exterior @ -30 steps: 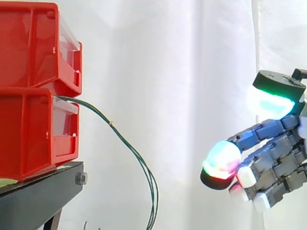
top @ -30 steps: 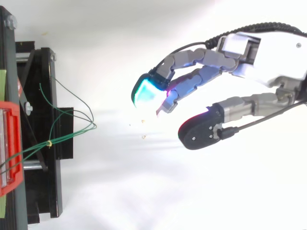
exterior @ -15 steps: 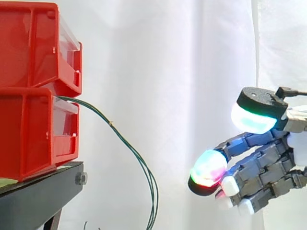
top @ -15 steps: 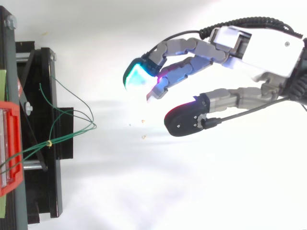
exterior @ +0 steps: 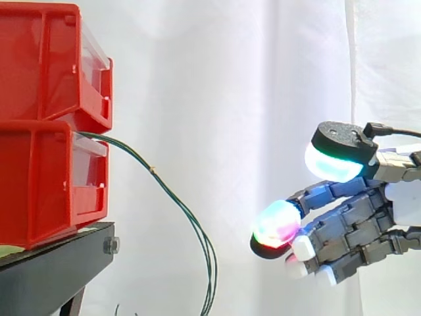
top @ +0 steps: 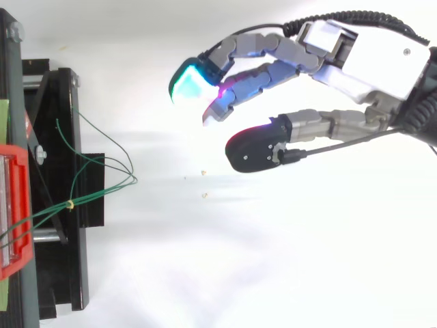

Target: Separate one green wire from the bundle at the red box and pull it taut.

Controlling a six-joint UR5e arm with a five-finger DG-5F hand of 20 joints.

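So the robot's hand point(exterior: 355, 227) is floating at the right of the side view, not holding anything. The fingers are loosely bent, spread out and pointing left toward the bins, and the thumb point(exterior: 335, 153) sits above them with a clear gap in between. One fingertip pad point(exterior: 276, 222) is glowing a green-and-magenta mix, and the thumb pad is more cyan-green. From the top view the hand point(top: 369, 51) reaches in from the upper right. Its leading fingertip point(top: 188, 80) is well apart from the wires.

The green wires point(exterior: 174, 195) come out at the front of the lower red bin point(exterior: 46, 178), right under the upper red bin point(exterior: 46, 59). From there they sag down and to the right in a slack curve, running close together as a bundle. There's a little yellow tie point(exterior: 152, 169) around them partway along. From above, the wires point(top: 102, 193) fan out past the edge of the black stand point(top: 54, 260) into a few thin loops and loose ends, all limp.

Both bins are stacked on that stand, in front of the white curtain point(exterior: 230, 99).
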